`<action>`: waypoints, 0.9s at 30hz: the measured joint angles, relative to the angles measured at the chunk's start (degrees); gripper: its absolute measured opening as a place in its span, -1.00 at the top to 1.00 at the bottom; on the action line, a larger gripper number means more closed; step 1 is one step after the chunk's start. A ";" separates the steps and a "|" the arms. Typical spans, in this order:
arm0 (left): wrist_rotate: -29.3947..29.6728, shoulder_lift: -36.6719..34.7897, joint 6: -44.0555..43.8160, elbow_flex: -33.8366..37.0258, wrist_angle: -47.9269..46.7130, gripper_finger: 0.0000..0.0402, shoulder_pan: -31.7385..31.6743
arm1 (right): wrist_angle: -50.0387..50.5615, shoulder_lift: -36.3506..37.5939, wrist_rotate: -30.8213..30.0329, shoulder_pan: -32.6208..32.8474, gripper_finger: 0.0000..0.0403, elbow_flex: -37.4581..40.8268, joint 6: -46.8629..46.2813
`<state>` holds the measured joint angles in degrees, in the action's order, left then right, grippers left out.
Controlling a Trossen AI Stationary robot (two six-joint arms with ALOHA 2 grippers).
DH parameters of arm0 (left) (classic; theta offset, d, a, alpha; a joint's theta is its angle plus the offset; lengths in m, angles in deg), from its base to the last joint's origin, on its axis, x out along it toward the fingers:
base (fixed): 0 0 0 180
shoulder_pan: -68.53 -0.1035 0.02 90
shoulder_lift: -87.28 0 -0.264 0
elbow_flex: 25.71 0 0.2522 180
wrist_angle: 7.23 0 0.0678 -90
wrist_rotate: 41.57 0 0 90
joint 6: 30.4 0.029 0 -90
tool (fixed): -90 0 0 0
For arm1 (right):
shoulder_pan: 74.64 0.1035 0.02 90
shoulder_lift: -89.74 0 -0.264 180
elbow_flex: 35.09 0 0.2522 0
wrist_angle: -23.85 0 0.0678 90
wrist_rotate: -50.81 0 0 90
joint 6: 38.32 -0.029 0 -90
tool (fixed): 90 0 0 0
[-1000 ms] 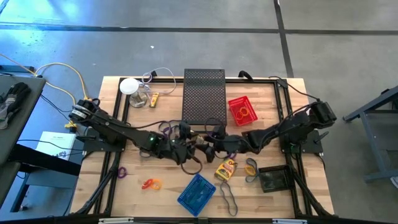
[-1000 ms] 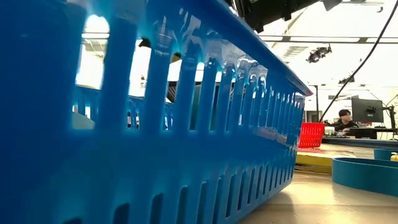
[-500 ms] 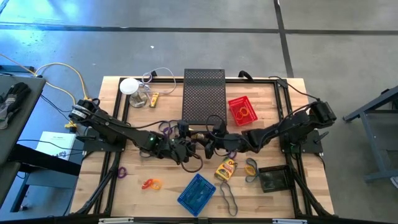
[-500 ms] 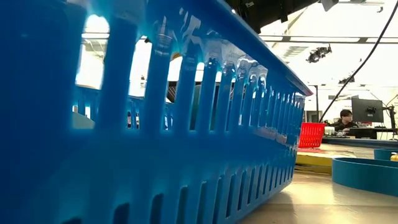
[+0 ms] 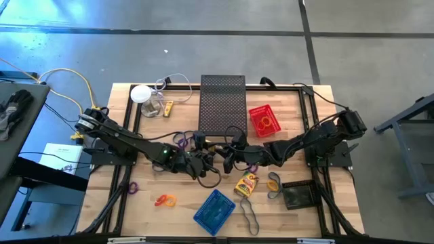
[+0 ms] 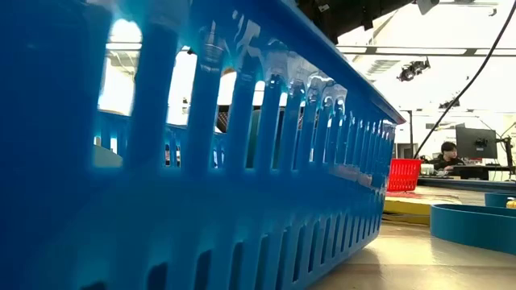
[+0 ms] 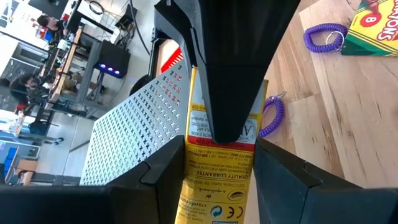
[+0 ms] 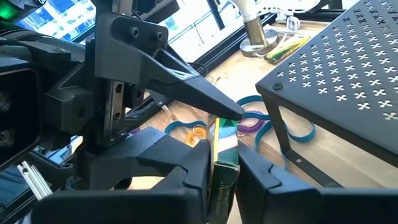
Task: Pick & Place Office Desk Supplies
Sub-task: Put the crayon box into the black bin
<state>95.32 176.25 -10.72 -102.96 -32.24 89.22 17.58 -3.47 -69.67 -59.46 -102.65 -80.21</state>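
Handover step, mid-table, just near of black mesh box (image 5: 222,105). Yellow crayon packet (image 7: 219,158) clamped between left gripper (image 7: 214,180) fingers; right gripper (image 8: 217,163) fingers narrow on same packet from opp. side. Second crayon box (image 5: 247,184) lies nearby on table. Next, judged: left must release, right carry packet to red basket (image 5: 264,119).

Grey concrete floor (image 5: 203,41) around wooden table (image 5: 298,105), dark seam lines crossing it. Yellow cable (image 5: 64,78) on floor beside table. Grey bench (image 5: 17,135) just beside table. Beyond table: person (image 6: 445,155) at monitor (image 6: 476,142), ceiling lamp cluster (image 6: 413,69), bright ceiling.
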 joint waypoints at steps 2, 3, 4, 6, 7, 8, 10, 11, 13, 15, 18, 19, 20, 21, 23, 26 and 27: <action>0.02 0.00 0.00 0.00 0.02 0.15 0.01 | 0.00 0.00 0.04 0.01 0.81 0.00 0.04; 0.02 0.00 0.00 0.00 0.04 0.15 0.00 | 0.00 0.00 0.09 0.00 0.81 0.00 0.15; 0.02 0.00 0.01 0.00 0.04 0.15 0.02 | 0.00 0.00 0.14 0.00 0.81 0.00 0.34; 0.01 0.00 0.13 0.00 0.07 0.15 0.02 | 0.00 0.02 0.15 0.00 0.81 0.00 1.14; 0.02 0.00 0.34 0.00 0.11 0.15 0.02 | -0.02 0.02 0.15 0.00 0.81 0.00 1.27; 0.00 0.00 0.67 0.00 0.18 0.15 0.02 | -0.02 0.04 0.19 0.00 0.81 0.00 1.37; -0.04 0.00 1.43 0.00 0.45 0.12 0.02 | -0.08 0.04 0.36 0.00 0.82 0.00 1.50; -0.06 0.00 1.46 0.00 0.76 0.11 0.12 | -0.18 0.07 0.38 0.02 0.82 0.00 1.54; -0.22 0.00 1.53 0.00 1.58 0.06 0.17 | -0.37 0.09 0.43 0.04 0.82 0.00 1.65; -0.22 0.00 2.36 0.00 2.07 0.02 0.19 | -0.37 0.11 0.75 0.04 0.82 0.00 1.84; -0.02 0.00 2.75 0.00 2.25 -0.04 0.20 | -0.28 0.11 0.85 0.47 0.82 0.00 3.16; -0.04 0.00 2.75 0.00 2.32 -0.05 0.20 | -0.25 0.11 0.63 0.71 0.82 0.00 3.59; -0.06 0.00 2.75 0.00 2.42 -0.06 0.20 | -0.21 0.11 0.38 0.99 0.82 0.00 4.19; -0.16 0.00 2.75 0.00 2.51 -0.07 0.22 | -0.12 0.11 0.32 1.30 0.82 0.00 4.71; -0.52 0.00 2.44 0.00 2.49 -0.08 0.43 | 0.82 0.27 0.10 1.78 0.82 0.00 5.23; -2.86 0.00 1.44 0.00 2.37 -0.09 1.02 | 5.07 1.03 -2.03 2.44 0.82 0.00 5.81; -3.53 0.00 1.42 0.00 2.47 -0.09 1.21 | 6.87 1.42 -2.90 2.61 0.82 0.00 5.81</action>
<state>91.79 176.25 -9.30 -102.96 -29.77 90.43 24.45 -2.05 -72.56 -56.85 -102.65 -74.40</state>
